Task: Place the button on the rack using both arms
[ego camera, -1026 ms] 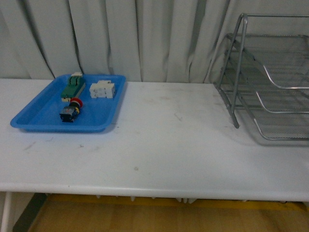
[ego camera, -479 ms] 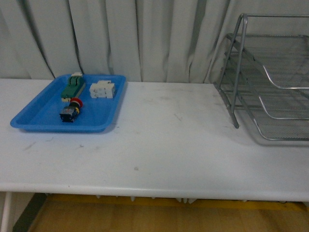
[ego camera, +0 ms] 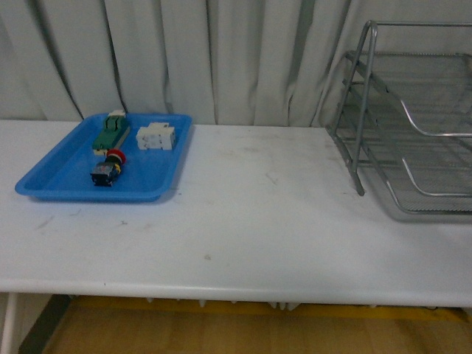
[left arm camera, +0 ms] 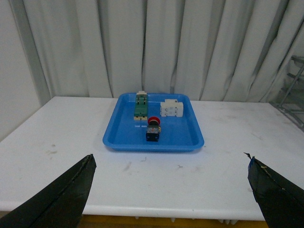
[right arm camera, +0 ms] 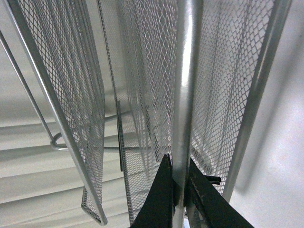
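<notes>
Running off the front view's right edge, the rack (ego camera: 413,110) shows only part of its three tiers. The right gripper (right arm camera: 179,190) is clamped on one rack rod. The left gripper (left arm camera: 170,157) shows two tips only, spread wide, holding nothing. One button (ego camera: 109,167) lies in the blue tray (ego camera: 44,193), beside one green terminal block (ego camera: 110,133) and one white component (ego camera: 155,136), well apart from the rack.

Even diffuse light, soft focus, faint shadow beside rack (ego camera: 428,74)
</notes>
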You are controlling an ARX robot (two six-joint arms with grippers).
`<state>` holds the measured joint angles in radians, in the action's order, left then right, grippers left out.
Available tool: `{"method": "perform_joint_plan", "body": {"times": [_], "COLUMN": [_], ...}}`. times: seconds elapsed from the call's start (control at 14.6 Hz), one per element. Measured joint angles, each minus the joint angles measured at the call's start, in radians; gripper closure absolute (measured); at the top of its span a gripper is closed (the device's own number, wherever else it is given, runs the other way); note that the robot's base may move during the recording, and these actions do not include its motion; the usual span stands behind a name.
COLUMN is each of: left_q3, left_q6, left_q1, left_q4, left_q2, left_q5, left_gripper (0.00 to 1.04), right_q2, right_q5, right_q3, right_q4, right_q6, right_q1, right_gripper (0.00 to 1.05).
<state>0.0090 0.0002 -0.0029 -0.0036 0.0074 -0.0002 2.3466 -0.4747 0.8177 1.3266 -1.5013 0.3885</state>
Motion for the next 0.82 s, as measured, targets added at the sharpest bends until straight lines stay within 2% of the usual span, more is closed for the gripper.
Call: {"method": "perform_joint_plan", "body": {"times": [0.82], "left_q3": [0.000], "left_q6": [0.000], "left_q1": [0.000], "left_q4": [0.001], "left_q2": [0.000], "left_q5": [0.000], "left_gripper": [0.07], "right_q2": [-0.119], "right_q5": [-0.002], "right_q3": [-0.267], "right_q4": [0.021], "right_q6": [-0.062], "right_q1": [0.025], "right_gripper": [1.00]}}
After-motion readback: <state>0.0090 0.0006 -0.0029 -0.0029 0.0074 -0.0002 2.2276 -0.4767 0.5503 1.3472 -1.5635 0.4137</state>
